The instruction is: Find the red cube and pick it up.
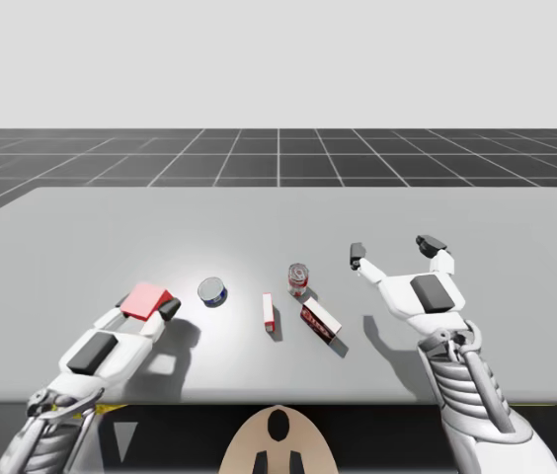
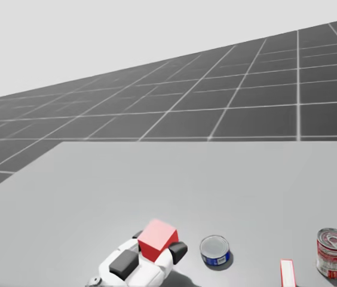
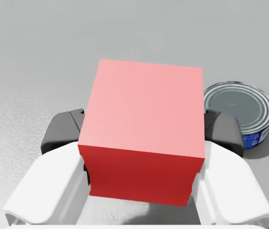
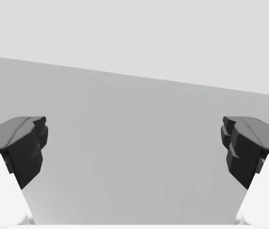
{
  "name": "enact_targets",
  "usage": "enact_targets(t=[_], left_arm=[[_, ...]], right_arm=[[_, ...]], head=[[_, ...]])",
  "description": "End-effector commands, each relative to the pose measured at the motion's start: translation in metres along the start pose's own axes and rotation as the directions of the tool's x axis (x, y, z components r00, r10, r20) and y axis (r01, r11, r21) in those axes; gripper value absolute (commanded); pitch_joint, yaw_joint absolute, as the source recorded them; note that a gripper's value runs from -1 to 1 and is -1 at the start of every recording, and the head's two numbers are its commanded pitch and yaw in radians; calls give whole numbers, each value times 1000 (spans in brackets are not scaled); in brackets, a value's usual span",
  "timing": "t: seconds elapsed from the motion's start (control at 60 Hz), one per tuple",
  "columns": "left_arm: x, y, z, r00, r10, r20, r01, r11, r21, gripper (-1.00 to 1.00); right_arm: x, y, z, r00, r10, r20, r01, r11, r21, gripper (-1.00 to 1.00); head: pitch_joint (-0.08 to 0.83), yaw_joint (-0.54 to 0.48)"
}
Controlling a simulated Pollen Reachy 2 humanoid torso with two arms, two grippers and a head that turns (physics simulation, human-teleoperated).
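Grip: left pincer (image 3: 144,138) clamps red cube (image 3: 141,109) across opposite flat faces; likely rigid, light, smooth, could slip; right pincer (image 4: 134,143) wide, well apart from cube

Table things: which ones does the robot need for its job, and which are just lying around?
For the job:
cube
left end effector, shut on the cube

Just lying about:
blue can
red can
thin box
wide box
right end effector, open and holding nothing
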Motion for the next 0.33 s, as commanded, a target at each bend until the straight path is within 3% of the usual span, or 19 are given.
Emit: enact_targets(t=[0.017,0.167,0.333], left_arm=[[45,6,8,993,-44,109,41,999,33,988],[80,8,14,978,-79,195,68,996,61,997],[135,10,30,936,-121,329,91,990,105,1000]], right_arm=[[0,0,0,1000,-11,-7,11,1000,-1,-1000],[0,0,-1,1000,-12,-6,12,1000,0,-1000],[0,0,-1,1000,-5,11,5,1000,-7,-1000]], head=[[299,442],[290,442],[273,437]])
